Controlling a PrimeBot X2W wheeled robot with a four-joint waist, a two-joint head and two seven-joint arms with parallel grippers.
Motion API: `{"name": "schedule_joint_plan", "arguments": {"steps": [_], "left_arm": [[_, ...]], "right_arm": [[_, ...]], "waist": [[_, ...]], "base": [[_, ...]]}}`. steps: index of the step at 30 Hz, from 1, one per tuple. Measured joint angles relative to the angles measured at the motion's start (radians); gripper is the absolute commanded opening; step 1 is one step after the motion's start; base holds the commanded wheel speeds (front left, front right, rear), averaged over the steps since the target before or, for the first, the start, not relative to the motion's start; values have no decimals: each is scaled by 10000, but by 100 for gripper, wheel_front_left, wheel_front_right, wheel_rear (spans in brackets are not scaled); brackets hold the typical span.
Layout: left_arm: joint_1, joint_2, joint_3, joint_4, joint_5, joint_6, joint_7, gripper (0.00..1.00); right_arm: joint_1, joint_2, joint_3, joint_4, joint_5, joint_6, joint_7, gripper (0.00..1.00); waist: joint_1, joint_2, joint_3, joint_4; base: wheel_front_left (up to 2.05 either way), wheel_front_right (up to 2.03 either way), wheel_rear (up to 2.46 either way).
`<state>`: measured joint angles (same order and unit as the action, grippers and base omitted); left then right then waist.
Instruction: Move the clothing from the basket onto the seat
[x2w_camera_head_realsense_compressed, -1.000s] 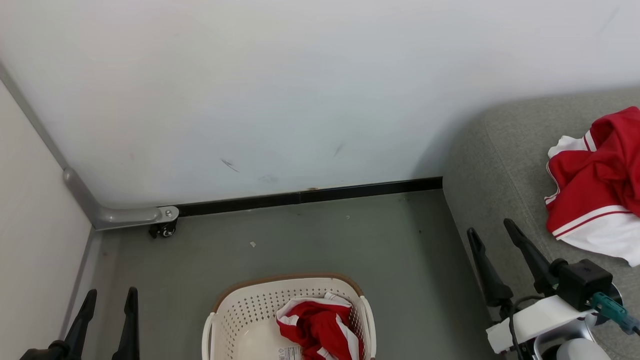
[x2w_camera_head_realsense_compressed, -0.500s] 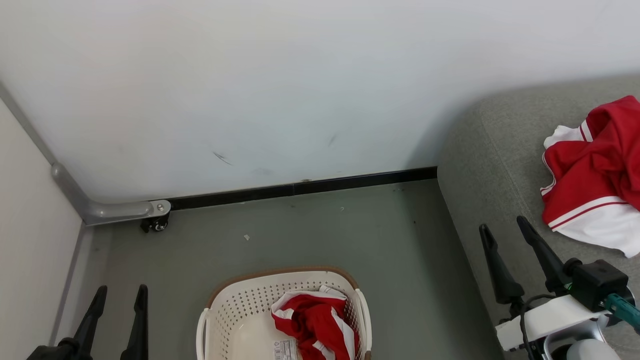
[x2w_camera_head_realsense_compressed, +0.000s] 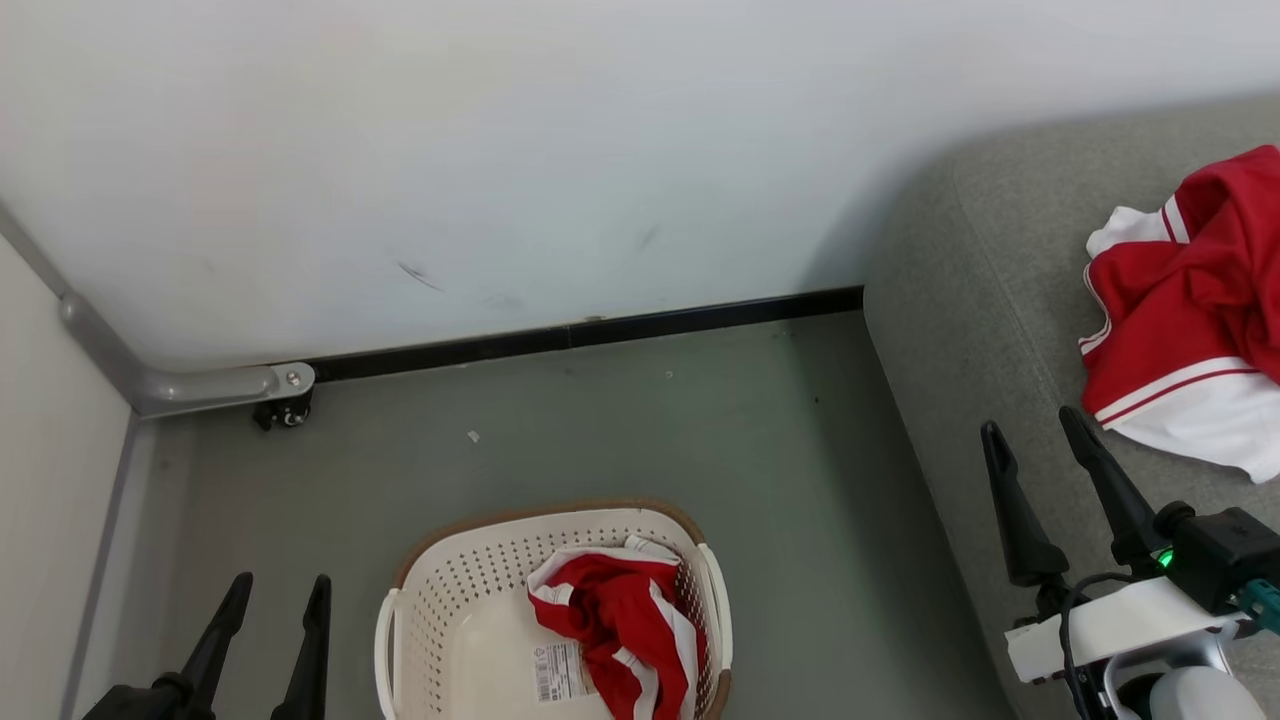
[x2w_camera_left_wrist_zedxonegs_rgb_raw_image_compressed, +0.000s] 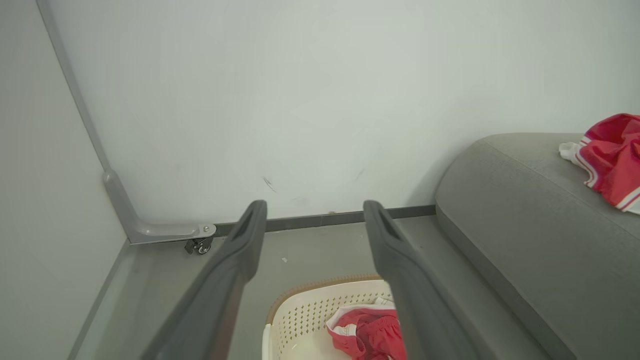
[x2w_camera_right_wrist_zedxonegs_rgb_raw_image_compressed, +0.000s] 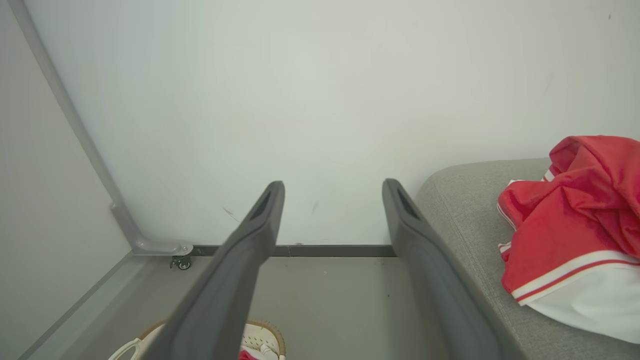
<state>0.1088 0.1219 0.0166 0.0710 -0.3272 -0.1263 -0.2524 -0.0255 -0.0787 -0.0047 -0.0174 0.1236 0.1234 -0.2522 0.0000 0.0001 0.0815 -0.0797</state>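
Weighing the reach: a red garment (x2w_camera_head_realsense_compressed: 610, 640) lies heaped against the basket's (x2w_camera_head_realsense_compressed: 450, 600) right wall, long axis near-to-far. My left fingers (x2w_camera_head_realsense_compressed: 310, 650), spread and empty, stand just left of the basket, nearer than my right fingers (x2w_camera_head_realsense_compressed: 1015, 520), likewise spread, over the seat's (x2w_camera_head_realsense_compressed: 960, 320) edge near the other garment (x2w_camera_head_realsense_compressed: 1185, 330).

The left gripper (x2w_camera_left_wrist_zedxonegs_rgb_raw_image_compressed: 315, 206) hangs over the floor (x2w_camera_left_wrist_zedxonegs_rgb_raw_image_compressed: 320, 247), jaws wide apart with nothing between them. Near, beneath it, the basket (x2w_camera_left_wrist_zedxonegs_rgb_raw_image_compressed: 300, 317) holds a red garment (x2w_camera_left_wrist_zedxonegs_rgb_raw_image_compressed: 367, 334) on its right side. To the right, a second garment (x2w_camera_left_wrist_zedxonegs_rgb_raw_image_compressed: 612, 155) lies on the sofa (x2w_camera_left_wrist_zedxonegs_rgb_raw_image_compressed: 520, 210). Far left, a castor (x2w_camera_left_wrist_zedxonegs_rgb_raw_image_compressed: 200, 246) sits at the wall (x2w_camera_left_wrist_zedxonegs_rgb_raw_image_compressed: 300, 100).
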Motion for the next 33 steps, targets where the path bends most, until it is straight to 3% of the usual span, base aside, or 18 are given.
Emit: {"name": "schedule_joint_plan", "arguments": {"steps": [17, 33], "left_arm": [[-895, 554, -1020, 938, -522, -2, 6, 100], [-3748, 1310, -3392, 1969, -1032, -2, 853, 100]], "right_arm": [[-885, 86, -79, -481, 2, 0, 0, 100], [-2614, 123, 510, -974, 0, 0, -2, 100]], "waist": [[0, -1, 1403, -129], [0, 0, 3356, -192]], "base": [[0, 0, 0], [0, 0, 0]]}}
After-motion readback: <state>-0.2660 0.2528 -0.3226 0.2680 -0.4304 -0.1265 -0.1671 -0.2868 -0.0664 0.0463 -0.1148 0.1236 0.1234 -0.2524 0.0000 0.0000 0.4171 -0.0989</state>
